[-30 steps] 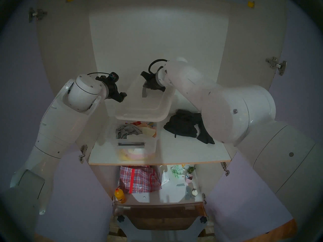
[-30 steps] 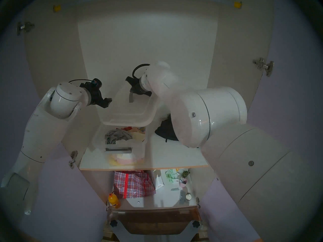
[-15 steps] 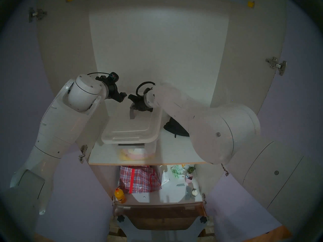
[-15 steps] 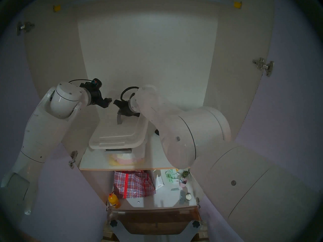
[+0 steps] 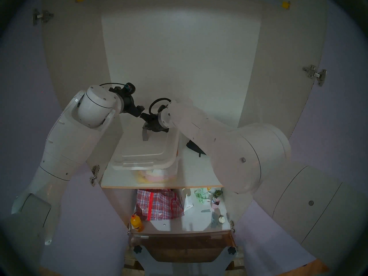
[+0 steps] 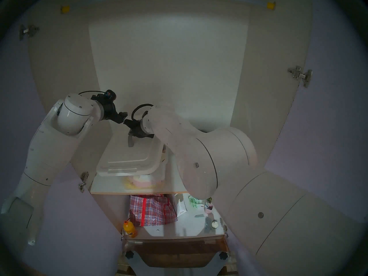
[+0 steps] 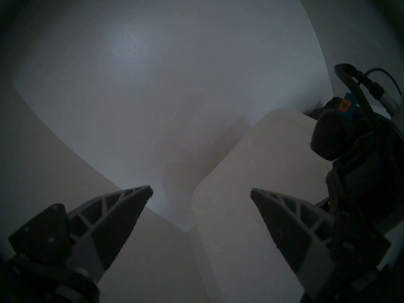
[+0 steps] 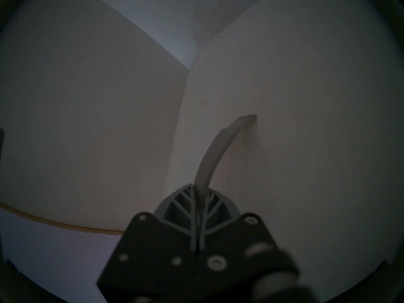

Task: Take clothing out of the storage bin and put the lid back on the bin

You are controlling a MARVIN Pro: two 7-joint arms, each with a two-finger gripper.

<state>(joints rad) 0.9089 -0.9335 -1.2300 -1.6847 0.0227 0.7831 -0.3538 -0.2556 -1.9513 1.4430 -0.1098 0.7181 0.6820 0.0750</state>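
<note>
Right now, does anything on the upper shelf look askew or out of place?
Yes. The lid sits crooked over the storage bin: it overhangs the front left corner and looks tilted, not seated. The right gripper is shut on its grey strip handle. The black clothing lies on the shelf beside the bin.

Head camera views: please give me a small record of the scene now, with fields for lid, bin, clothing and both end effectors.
lid: white lid, over the bin, tilted, held by its grey strip handle
bin: clear storage bin on the upper shelf
clothing: black garment on the shelf, outside the bin
right end effector: shut on the handle
left end effector: open, empty
</note>
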